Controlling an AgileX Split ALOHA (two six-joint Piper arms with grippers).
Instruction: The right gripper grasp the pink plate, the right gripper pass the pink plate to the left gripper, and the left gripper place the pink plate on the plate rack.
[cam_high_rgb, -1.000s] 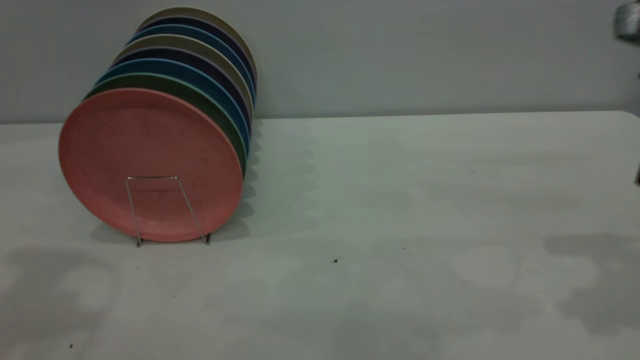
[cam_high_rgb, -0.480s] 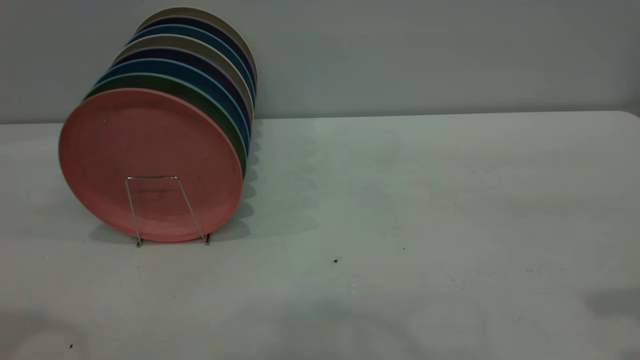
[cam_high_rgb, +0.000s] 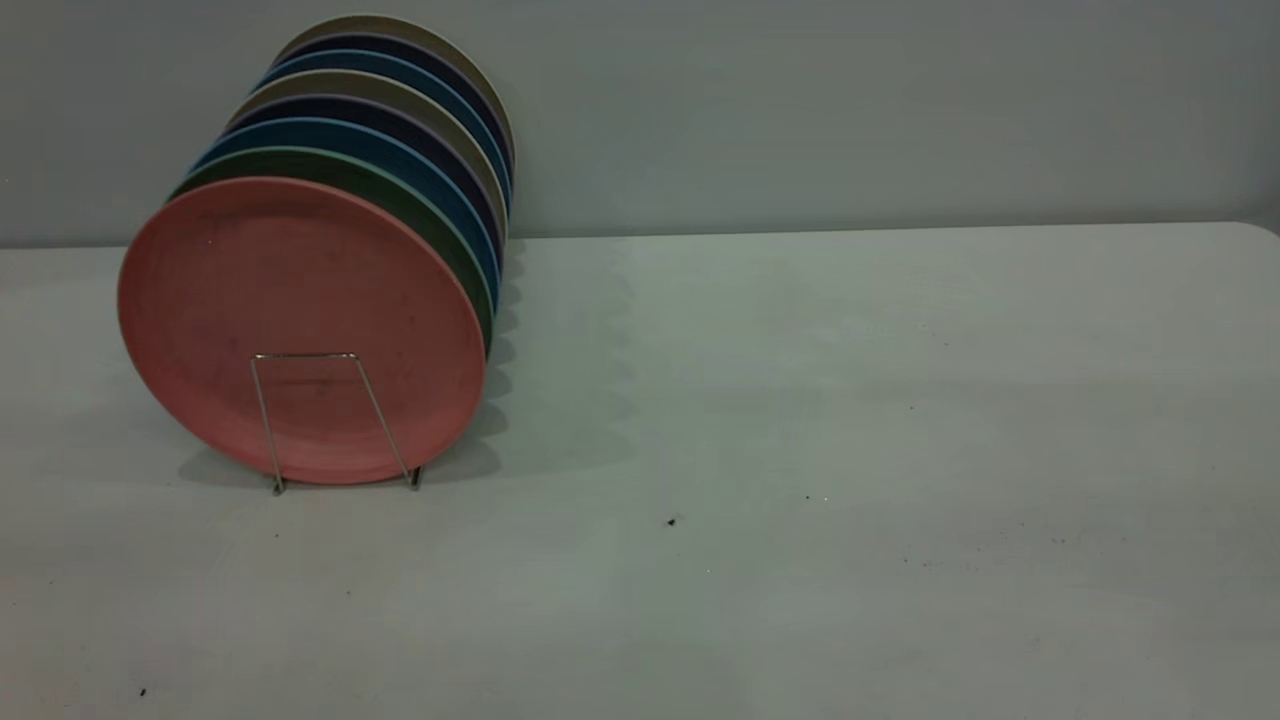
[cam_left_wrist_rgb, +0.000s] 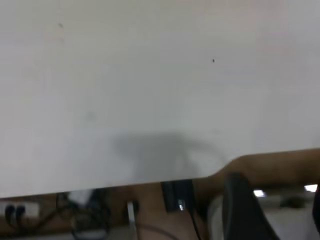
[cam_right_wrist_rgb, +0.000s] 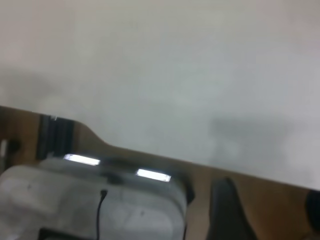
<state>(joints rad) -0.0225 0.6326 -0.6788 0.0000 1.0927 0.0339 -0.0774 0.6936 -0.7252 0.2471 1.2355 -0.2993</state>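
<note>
Between the left gripper's (cam_left_wrist_rgb: 276, 202) dark jaws there is only open space: they stand wide apart and hold nothing. Just beyond them runs the edge of the pale bench (cam_left_wrist_rgb: 150, 75), whose bare top fills the rest of that wrist view. The right gripper (cam_right_wrist_rgb: 269, 202) is the same, jaws spread wide and empty, with the bench (cam_right_wrist_rgb: 175, 60) edge just past them. Neither set of jaws is near the pink plate (cam_high_rgb: 290, 300). It stands on edge in the front slot of the plate rack (cam_high_rgb: 300, 354) at the left of the bench (cam_high_rgb: 800, 400) in the exterior view, leaning back on a green plate (cam_high_rgb: 330, 162) that heads a row of blue, dark and beige plates
</note>
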